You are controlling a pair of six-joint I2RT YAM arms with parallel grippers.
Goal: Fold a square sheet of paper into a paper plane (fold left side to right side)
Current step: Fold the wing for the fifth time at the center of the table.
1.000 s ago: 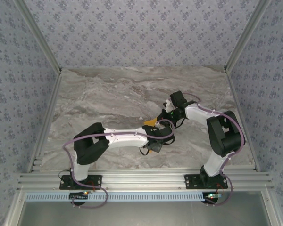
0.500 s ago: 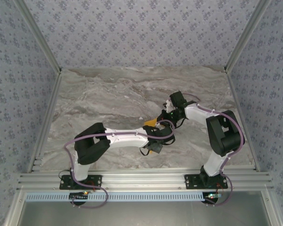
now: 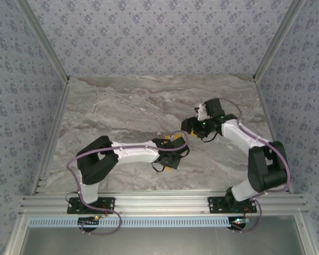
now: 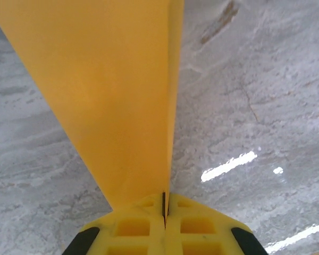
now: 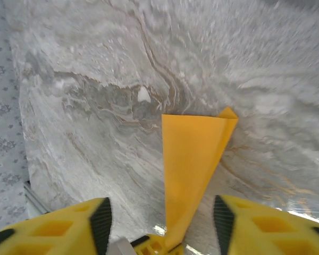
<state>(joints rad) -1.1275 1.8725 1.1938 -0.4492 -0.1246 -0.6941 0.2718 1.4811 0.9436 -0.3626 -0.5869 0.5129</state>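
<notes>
The left gripper (image 4: 164,211) pinches the paper plane (image 4: 117,95) by its narrow end, jaws pressed together, so the wider part fans out beyond the fingertips. The right gripper (image 5: 160,212) stands open above and to the right of the plane without touching it, probably leaving the hold to the left.

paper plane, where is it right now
Left wrist view: the paper plane is pinched at its narrow end in the shut left gripper, over the marble table. Right wrist view: it sits beyond the fingers of the open right gripper.
</notes>
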